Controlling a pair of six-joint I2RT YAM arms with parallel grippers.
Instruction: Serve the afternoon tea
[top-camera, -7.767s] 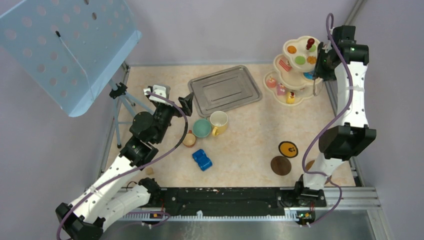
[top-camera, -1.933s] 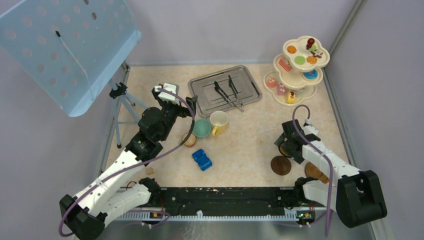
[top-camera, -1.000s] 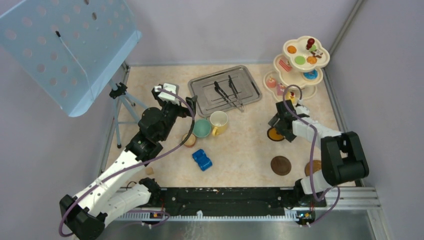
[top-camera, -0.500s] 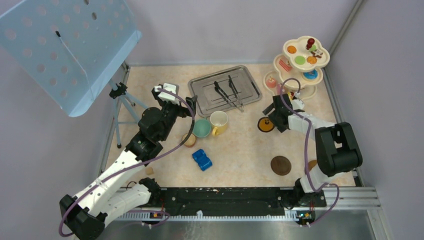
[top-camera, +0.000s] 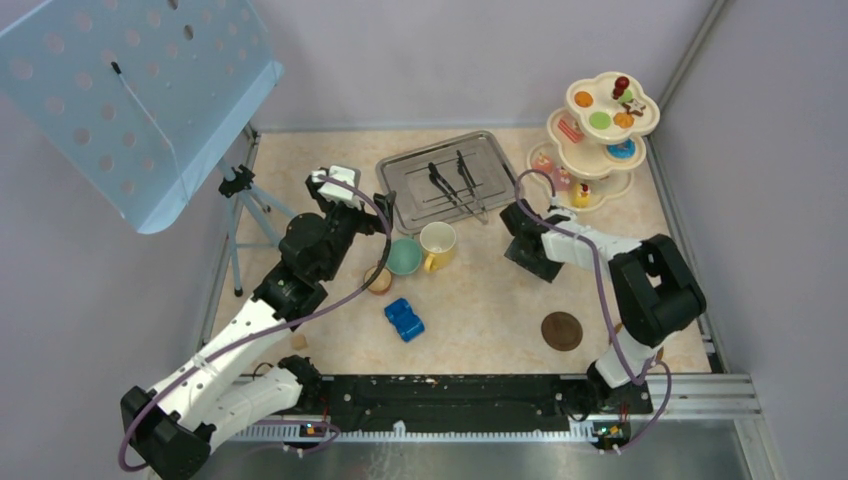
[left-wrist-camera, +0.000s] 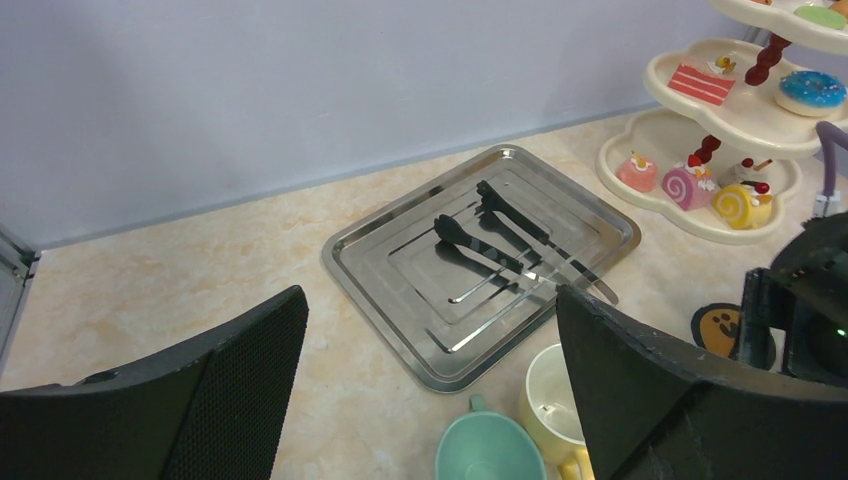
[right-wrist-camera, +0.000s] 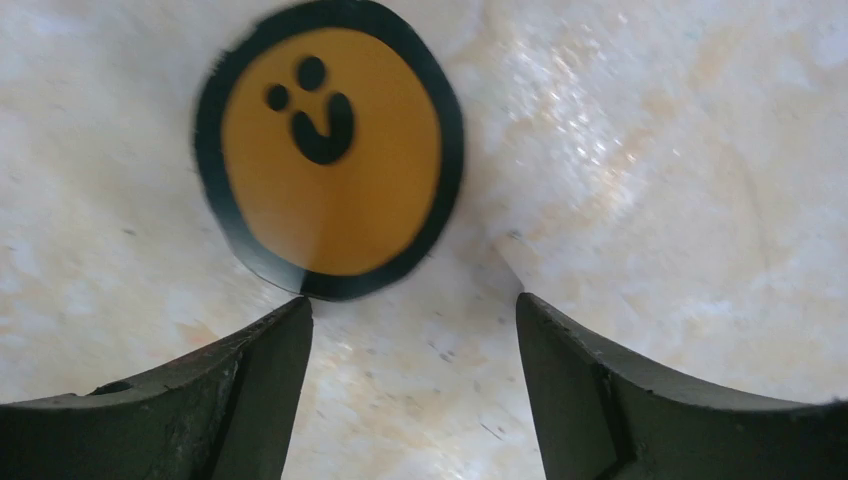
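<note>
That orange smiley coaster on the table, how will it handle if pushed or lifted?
The coaster looks thin and flat, so probably light and awkward to pinch. On the glossy table it would likely slide, not roll.

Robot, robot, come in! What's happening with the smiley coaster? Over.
Left fingers open, empty. Right fingers open over smiley coaster, flat on table. Nothing on top of it.

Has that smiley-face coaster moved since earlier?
Yes. The smiley coaster moved away from the plain brown coaster, up-left toward the tray.
</note>
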